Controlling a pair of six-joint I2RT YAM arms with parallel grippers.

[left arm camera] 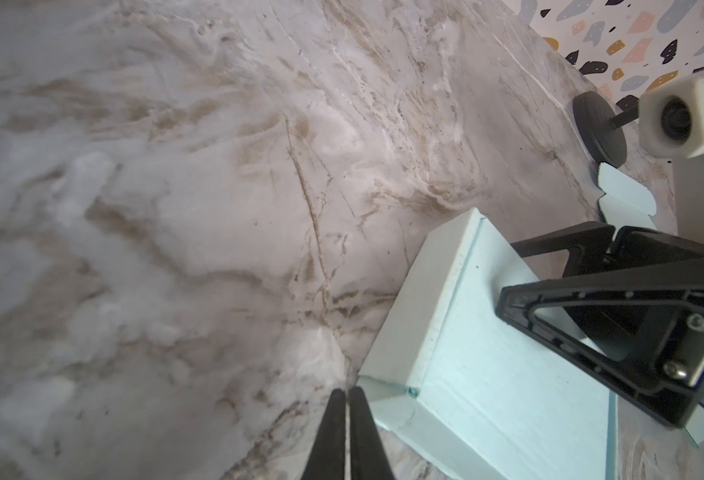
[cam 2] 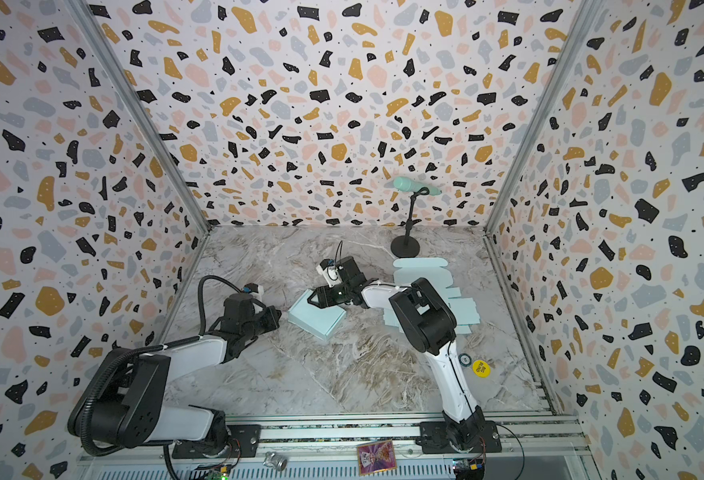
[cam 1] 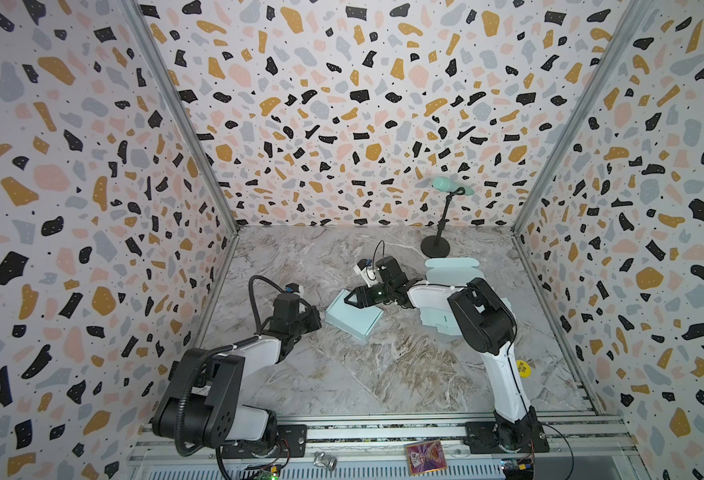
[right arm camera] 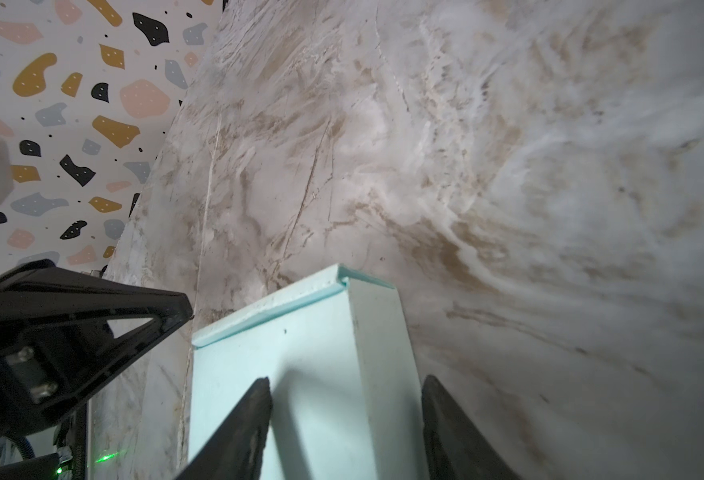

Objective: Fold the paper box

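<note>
Right tool, jaws apart, straddles the paper box edge; left tool, jaws together, sits beside it.

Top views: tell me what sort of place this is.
Probably a robot recording booth: patterned walls close in a marble-look table, the left arm and right arm are bolted to a metal rail, and a microphone stands at the back.
</note>
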